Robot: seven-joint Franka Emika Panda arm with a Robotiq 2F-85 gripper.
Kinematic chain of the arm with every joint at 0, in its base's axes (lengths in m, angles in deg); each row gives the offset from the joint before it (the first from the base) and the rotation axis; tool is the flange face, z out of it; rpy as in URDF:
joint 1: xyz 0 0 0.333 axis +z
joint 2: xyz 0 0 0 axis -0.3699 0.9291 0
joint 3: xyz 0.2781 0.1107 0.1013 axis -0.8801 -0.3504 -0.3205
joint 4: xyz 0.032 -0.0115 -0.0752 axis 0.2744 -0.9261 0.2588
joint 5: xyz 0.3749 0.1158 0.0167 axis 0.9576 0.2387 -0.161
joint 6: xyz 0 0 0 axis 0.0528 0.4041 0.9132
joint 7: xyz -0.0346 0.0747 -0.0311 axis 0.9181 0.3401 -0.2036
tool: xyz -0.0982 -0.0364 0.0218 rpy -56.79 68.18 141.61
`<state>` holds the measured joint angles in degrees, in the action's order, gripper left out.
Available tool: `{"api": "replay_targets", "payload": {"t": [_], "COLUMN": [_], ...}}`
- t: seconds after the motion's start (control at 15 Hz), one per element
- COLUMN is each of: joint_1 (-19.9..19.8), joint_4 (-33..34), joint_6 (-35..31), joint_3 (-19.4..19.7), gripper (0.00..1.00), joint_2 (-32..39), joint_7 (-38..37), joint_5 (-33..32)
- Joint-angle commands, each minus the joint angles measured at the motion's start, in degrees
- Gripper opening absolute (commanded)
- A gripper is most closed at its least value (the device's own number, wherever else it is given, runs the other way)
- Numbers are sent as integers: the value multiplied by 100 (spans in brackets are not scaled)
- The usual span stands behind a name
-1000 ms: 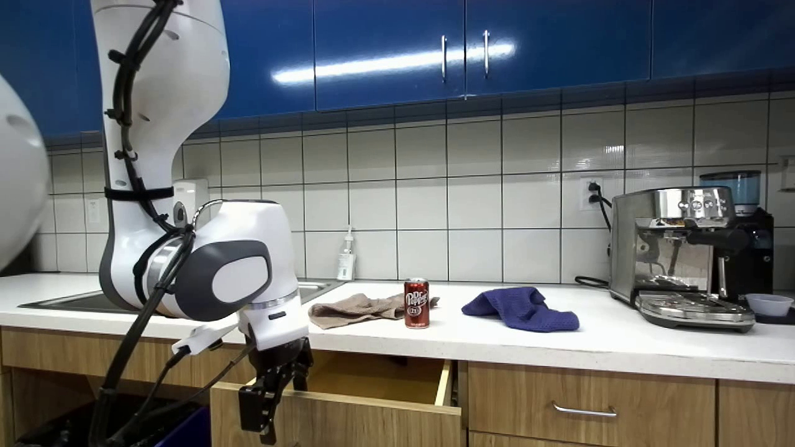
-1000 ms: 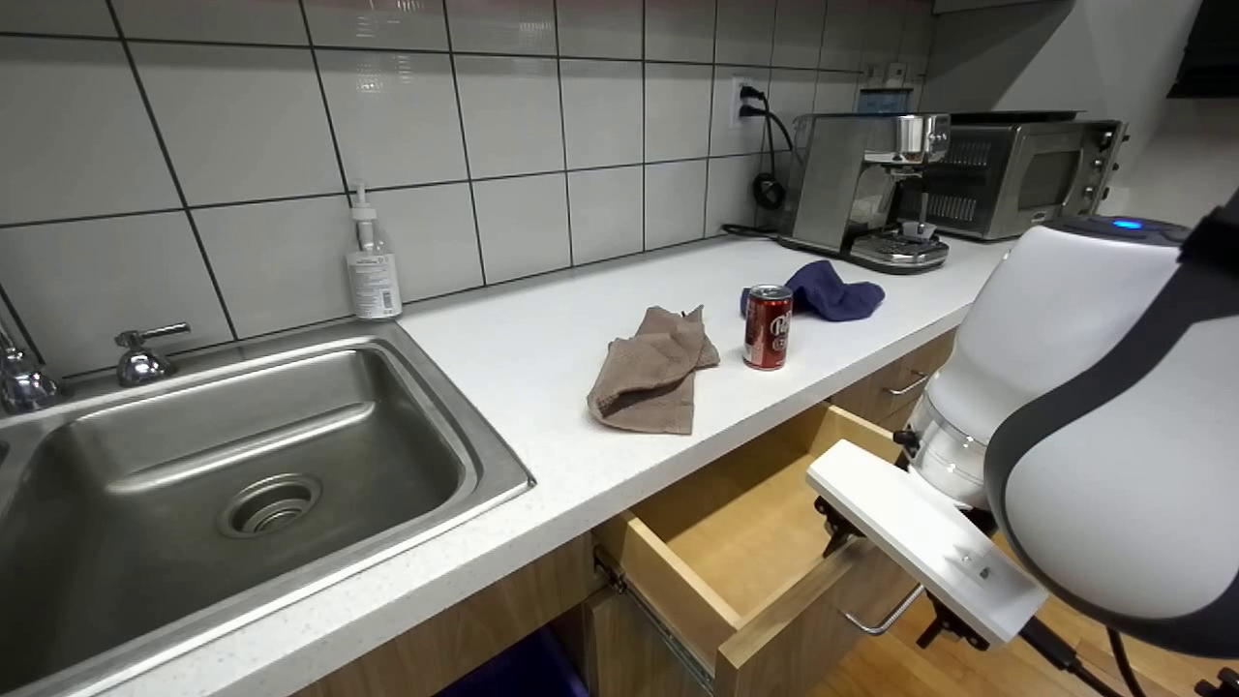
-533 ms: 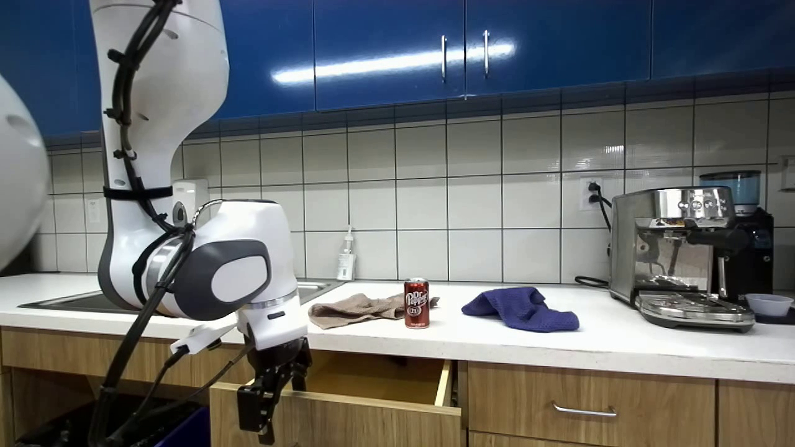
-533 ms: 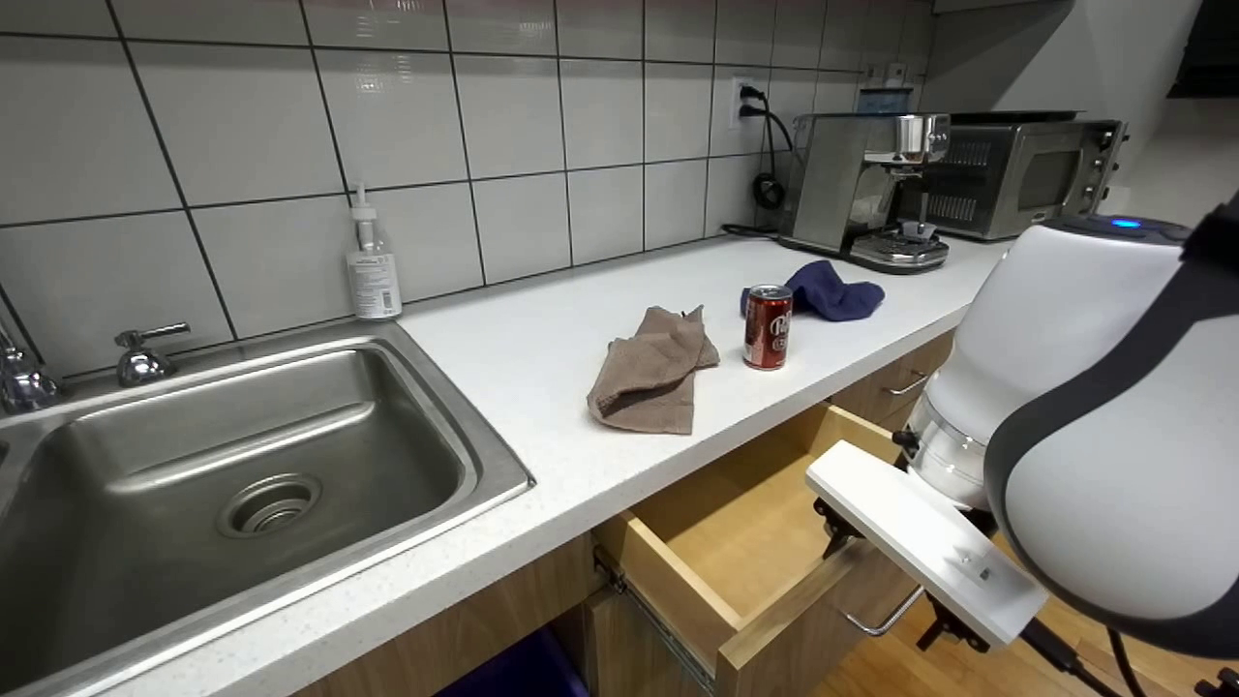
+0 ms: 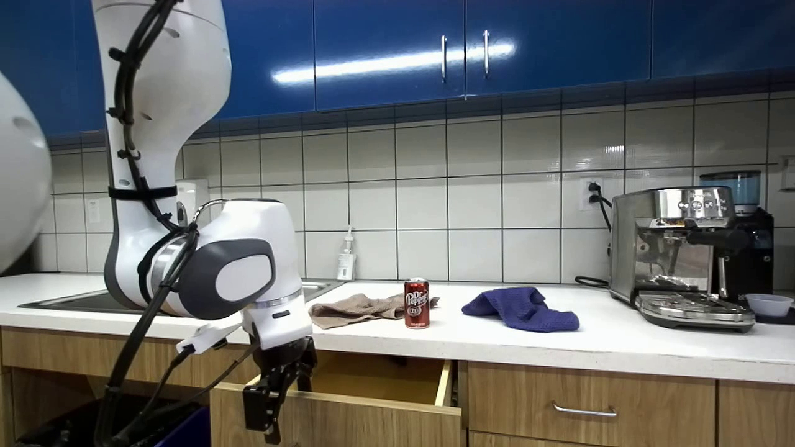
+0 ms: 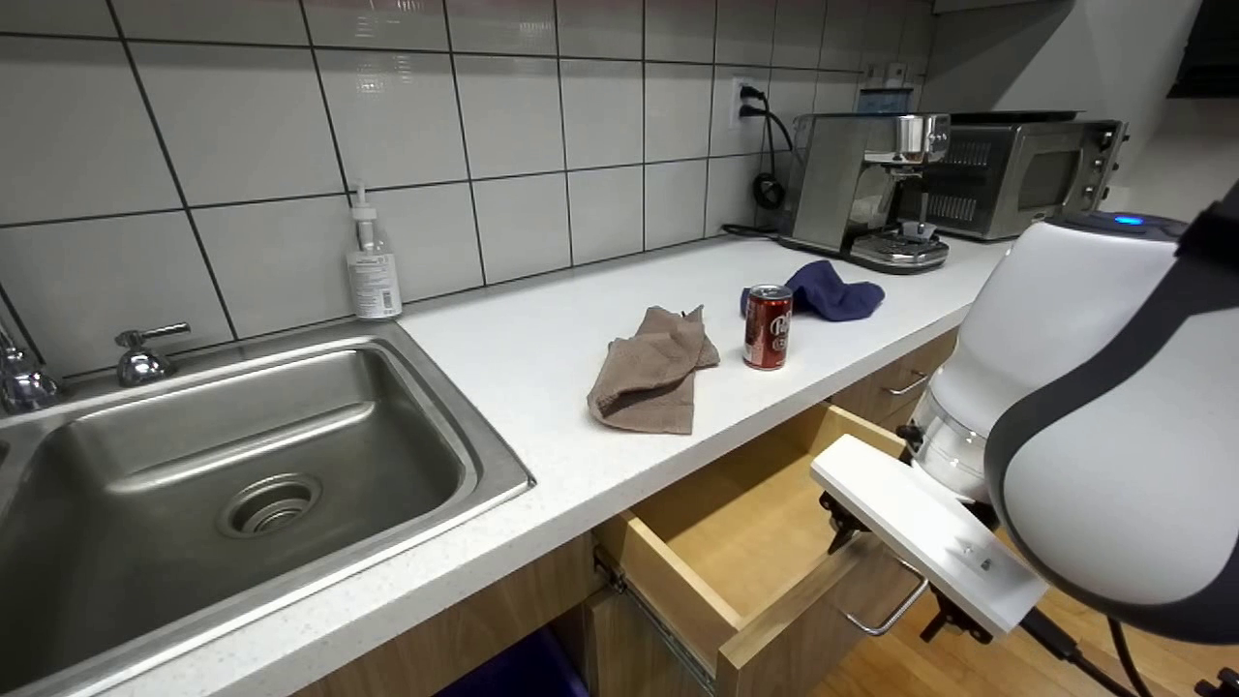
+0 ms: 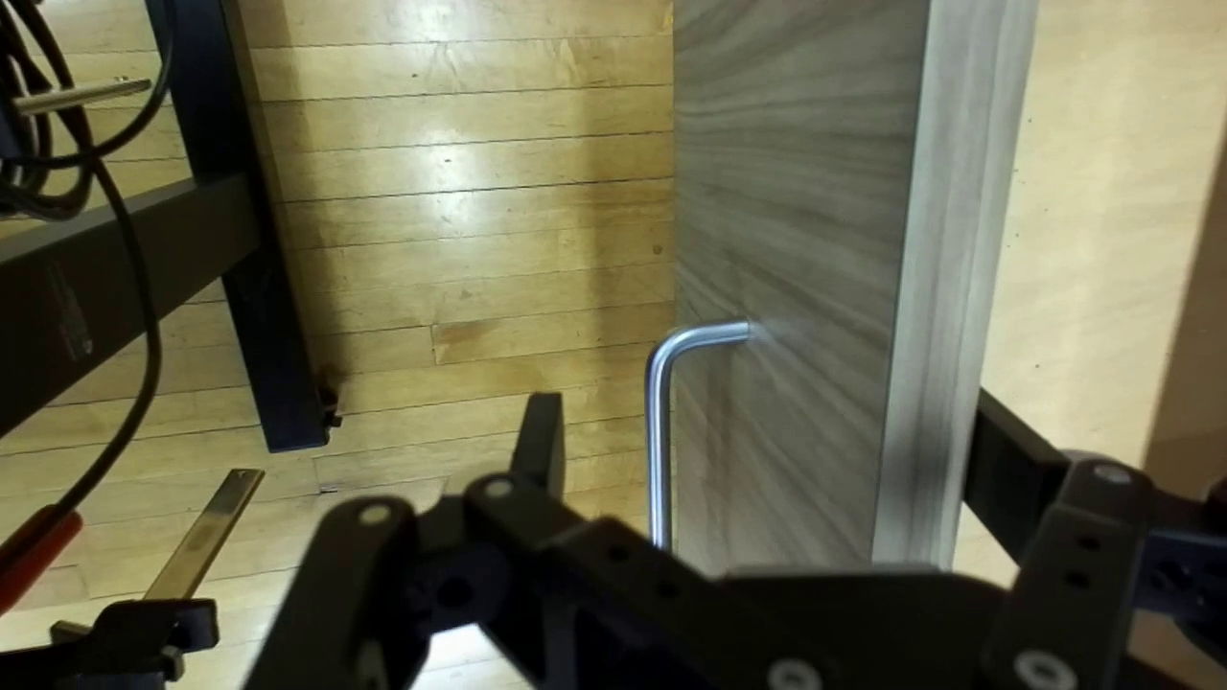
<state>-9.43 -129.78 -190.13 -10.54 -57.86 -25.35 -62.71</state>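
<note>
The gripper [image 7: 767, 458] stands with its fingers spread wide, gripping nothing that shows, and straddles the front panel [image 7: 796, 287] of a pulled-out drawer [image 6: 673, 581] below the worktop [image 6: 542, 339]: one finger [image 7: 544, 441] is outside, beyond the metal handle [image 7: 659, 431], the other over the drawer's inside. Whether that inner finger touches the panel's edge cannot be told, and the gripper's dark links cover the near end of the handle in the wrist view. There, too, coiled cables [image 7: 57, 192] and a red-ended piece [image 7: 43, 561] run off the left edge, the latter too cut off to identify. In an exterior view a white camera bar [image 6: 924, 532] and the arm [image 6: 1113, 484] hide most of the gripper, leaving dark bits at either end. In an exterior view the gripper covers part of the panel, and the lower edge cuts off the panel and a blue container [image 5: 189, 428] beside it. An upright red soda can [image 5: 417, 303] hides some of a brown cloth [image 5: 357, 310] and, in an exterior view, some of a purple cloth [image 6: 832, 292]. The soap bottle's [image 6: 375, 271] label is too small to read; the sink [image 6: 498, 465] is cropped, and the coffee machine [image 6: 832, 179] partly covers an oven [image 6: 1036, 179].
</note>
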Motion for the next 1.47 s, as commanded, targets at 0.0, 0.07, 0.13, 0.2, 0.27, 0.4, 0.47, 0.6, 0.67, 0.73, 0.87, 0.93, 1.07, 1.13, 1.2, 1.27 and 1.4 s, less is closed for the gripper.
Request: {"api": "replay_targets", "payload": {"t": [0.0, 0.07, 0.13, 0.2, 0.27, 0.4, 0.47, 0.6, 0.67, 0.73, 0.87, 0.93, 1.07, 1.13, 1.2, 1.27, 1.4], "joint_1": [252, 304, 375, 411, 507, 669, 765, 874, 927, 976, 1035, 1095, 1155, 1184, 1184, 1201, 1186], "joint_4": [-82, -82, -82, -81, -81, -80, -79, -78, -77, -76, -73, -76, -74, -75, -72, -72, -70], "joint_6": [221, 235, 226, 260, 244, 250, 260, 356, 433, 524, 712, 754, 869, 916, 977, 1000, 1131], "joint_3": [441, 539, 649, 725, 848, 1058, 1165, 1290, 1339, 1387, 1442, 1513, 1610, 1662, 1686, 1739, 1793], "gripper": [100, 100, 100, 100, 100, 100, 100, 100, 100, 100, 100, 100, 100, 100, 100, 100, 100], "joint_2": [-312, -346, -363, -412, -425, -469, -486, -545, -583, -634, -763, -782, -868, -905, -955, -974, -1067], "joint_7": [140, 142, 140, 150, 146, 150, 152, 202, 252, 332, 499, 516, 530, 538, 557, 557, 632], "joint_5": [-8, -15, -19, -31, -45, -82, -103, -143, -178, -251, -418, -533, -757, -881, -1002, -1146, -1414]}}
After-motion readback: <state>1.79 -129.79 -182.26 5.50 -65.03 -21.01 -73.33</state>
